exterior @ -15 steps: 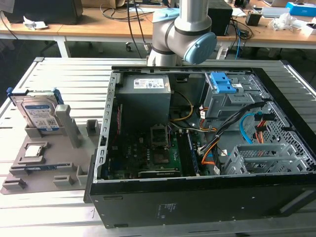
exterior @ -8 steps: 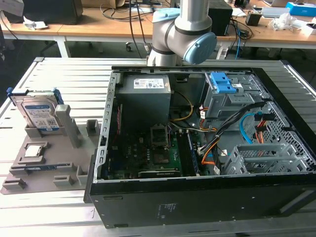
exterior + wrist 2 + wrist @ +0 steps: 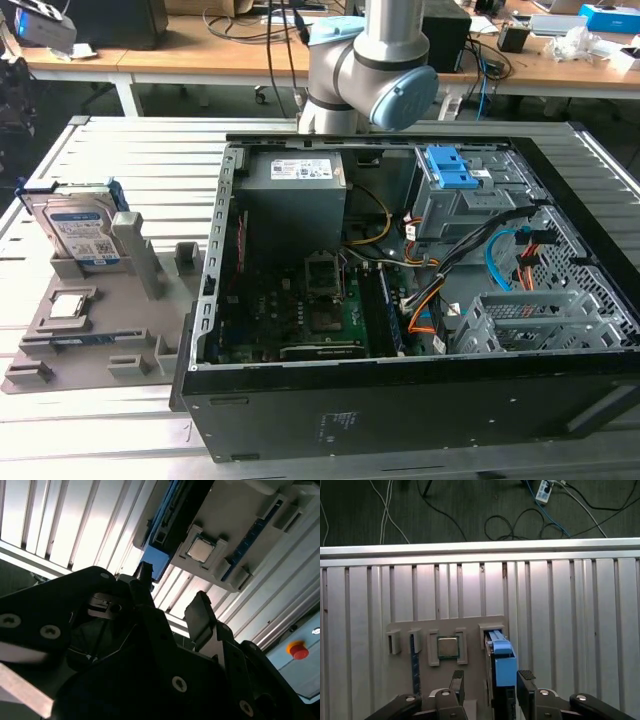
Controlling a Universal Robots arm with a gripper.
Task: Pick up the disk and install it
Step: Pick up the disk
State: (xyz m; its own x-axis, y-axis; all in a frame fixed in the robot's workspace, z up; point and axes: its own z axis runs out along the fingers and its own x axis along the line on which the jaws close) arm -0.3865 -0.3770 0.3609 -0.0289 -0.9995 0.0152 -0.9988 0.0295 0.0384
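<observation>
In the first wrist view the hand (image 3: 491, 676) is seen spread wide and empty above the desk (image 3: 570, 630). The disk (image 3: 504, 666) is stood on edge in the grey holder (image 3: 470, 625), straight ahead of the hand and in line with the gap between its fingers (image 3: 525, 679), though nearer one of them. Its thin edge is turned to the hand, so its flat faces are judged to face the fingers.
</observation>
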